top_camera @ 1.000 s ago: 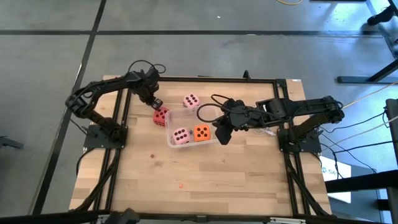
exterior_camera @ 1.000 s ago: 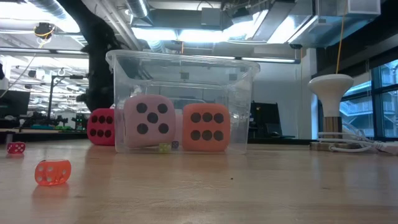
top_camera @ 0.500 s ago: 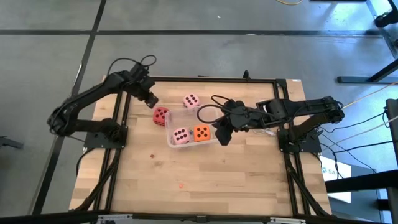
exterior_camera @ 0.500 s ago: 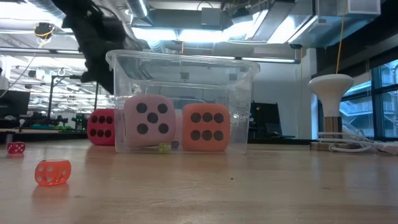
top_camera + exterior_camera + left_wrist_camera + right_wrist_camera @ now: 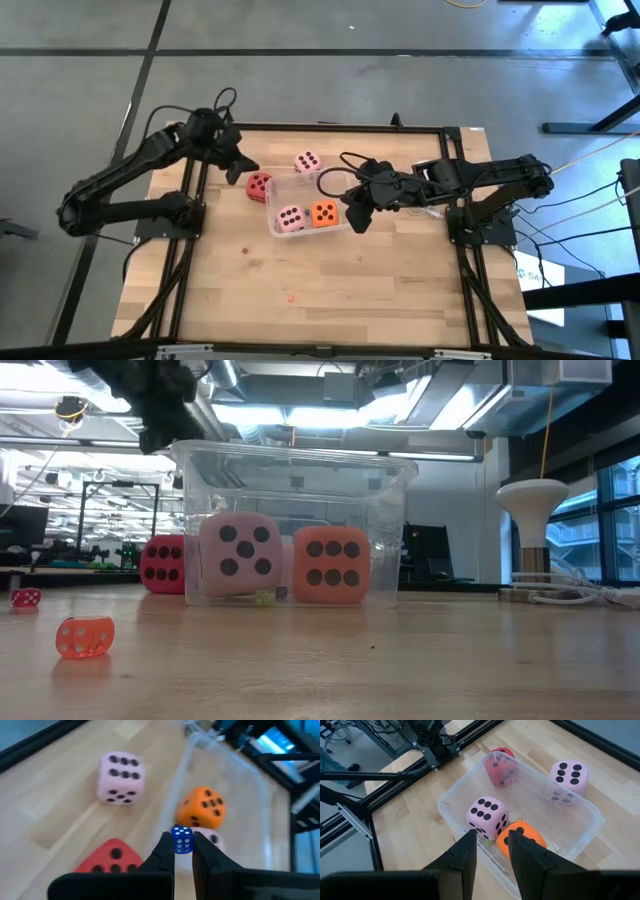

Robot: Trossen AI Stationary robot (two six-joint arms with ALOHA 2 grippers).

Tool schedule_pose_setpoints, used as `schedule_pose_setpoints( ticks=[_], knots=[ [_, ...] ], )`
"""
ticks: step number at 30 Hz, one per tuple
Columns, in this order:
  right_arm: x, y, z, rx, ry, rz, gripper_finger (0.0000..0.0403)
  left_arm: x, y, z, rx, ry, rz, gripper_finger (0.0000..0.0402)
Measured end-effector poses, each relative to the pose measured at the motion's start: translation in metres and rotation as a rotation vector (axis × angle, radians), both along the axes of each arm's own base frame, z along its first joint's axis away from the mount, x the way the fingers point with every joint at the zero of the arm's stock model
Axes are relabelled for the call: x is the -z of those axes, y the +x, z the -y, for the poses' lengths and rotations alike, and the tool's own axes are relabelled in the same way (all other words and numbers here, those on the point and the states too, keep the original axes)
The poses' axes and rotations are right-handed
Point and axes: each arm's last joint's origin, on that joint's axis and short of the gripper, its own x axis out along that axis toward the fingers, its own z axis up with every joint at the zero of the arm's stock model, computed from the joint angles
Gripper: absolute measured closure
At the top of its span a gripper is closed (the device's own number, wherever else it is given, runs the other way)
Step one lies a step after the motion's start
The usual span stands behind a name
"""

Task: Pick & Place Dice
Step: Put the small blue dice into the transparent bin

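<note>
Inside the clear tub (image 5: 272, 226) sit a pale pink die (image 5: 290, 218) and an orange die (image 5: 324, 213), pips up; the red die (image 5: 259, 185) and second pink die (image 5: 307, 162) rest on the table (image 5: 330, 285) outside it, while the left hand (image 5: 183, 851) pinches a tiny blue die (image 5: 182, 839) and the right hand (image 5: 491, 840) hangs partly parted, empty.

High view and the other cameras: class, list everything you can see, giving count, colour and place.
table: one, pale wood, under everything
tub: one, clear, mid-table
pink die: one, pale pink, in tub
orange die: one, orange, in tub
red die: one, red, outside, beside tub
second pink die: one, pale pink, outside tub
tiny orange die: one, on table
tiny red die: one, on table
tiny blue die: one, in left claw
left claw: shut, near red die
right claw: open, empty, by tub
</note>
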Motion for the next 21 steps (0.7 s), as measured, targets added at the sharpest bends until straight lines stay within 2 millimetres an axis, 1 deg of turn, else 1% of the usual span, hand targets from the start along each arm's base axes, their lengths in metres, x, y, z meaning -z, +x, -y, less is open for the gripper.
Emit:
schedule_pose_setpoints(
  ticks=[6,13,17,21],
  knots=[
    [0.000,0.000,0.000,-0.002,-0.002,0.001,0.0291,0.000,0.015,0.021,0.092,-0.030,-0.006,0.0394],
    [-0.001,0.001,0.000,-0.002,0.002,0.019,0.0291,-0.004,0.037,0.047,0.182,0.048,0.023,0.0394],
    [-0.003,0.002,0.000,-0.002,0.006,0.037,0.0291,0.005,0.053,0.057,0.138,0.031,-0.054,0.0394],
    [-0.003,0.002,0.001,0.025,-0.018,0.043,0.0291,0.019,0.076,0.063,0.189,0.035,-0.117,0.0394]
  ],
)
